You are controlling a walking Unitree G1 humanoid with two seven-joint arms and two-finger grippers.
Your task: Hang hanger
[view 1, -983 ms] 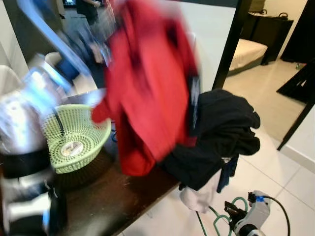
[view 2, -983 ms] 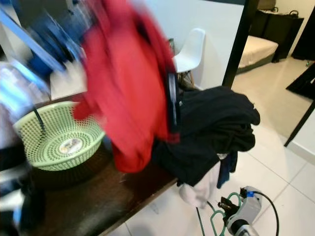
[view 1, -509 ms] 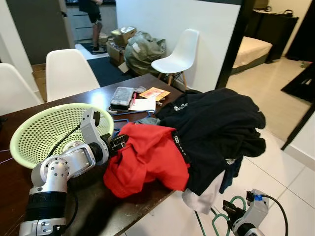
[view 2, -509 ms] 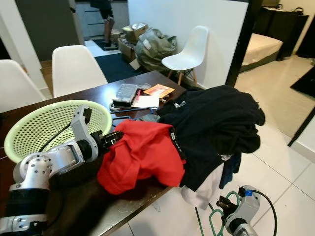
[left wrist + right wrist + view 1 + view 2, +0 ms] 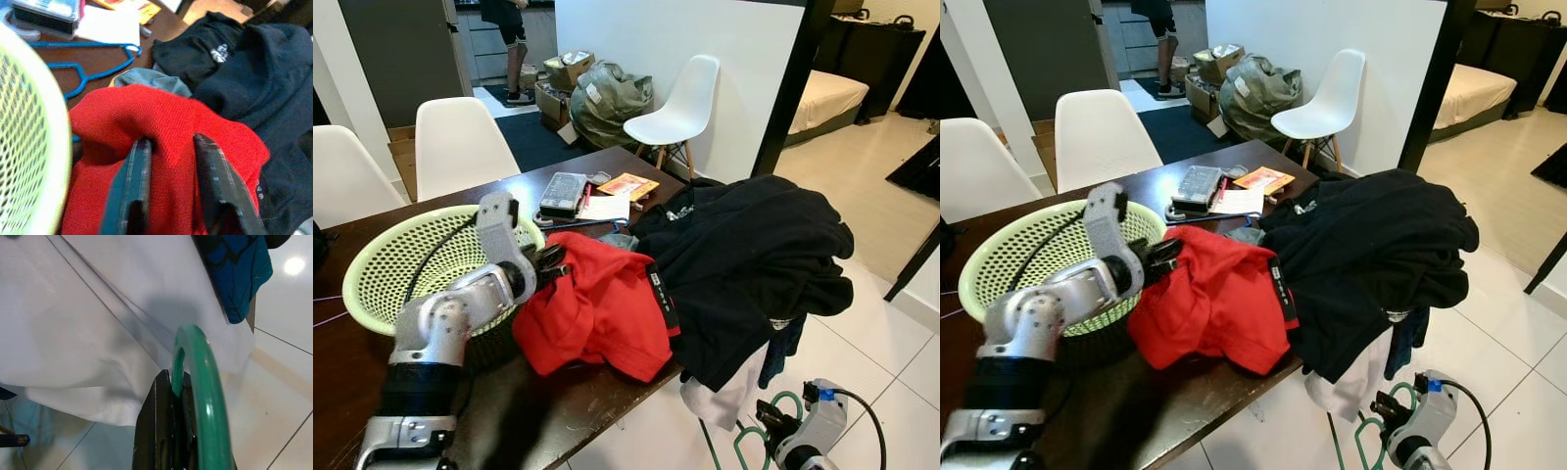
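- Landmark: red garment (image 5: 597,313), heaped on the dark bench (image 5: 538,411) between the green basket (image 5: 401,264) and the black clothing pile (image 5: 744,255).
- Left gripper (image 5: 171,188): jaws apart, one finger on each side of a raised fold of the red garment, both pressed into the cloth. Whether they pinch it firmly cannot be told.
- Right gripper (image 5: 171,440): low beside the bench, below and to the robot's right of the red garment. Jaws closed on the green hanger (image 5: 200,396).
- Green hanger (image 5: 759,431): held near the floor, under the white cloth (image 5: 729,397) that droops off the bench edge. Its curved bar runs roughly along the fingers and away from the wrist.
- Also noted: blue hanger (image 5: 93,61) flat on the bench behind the red garment, beside papers (image 5: 602,208).
- Key relation (judgement): the hanger is already in the right jaws, so the right arm does the hanging. It sits well below the garment, so the move is up and toward the robot's left.
- No rail or hook can be made out.
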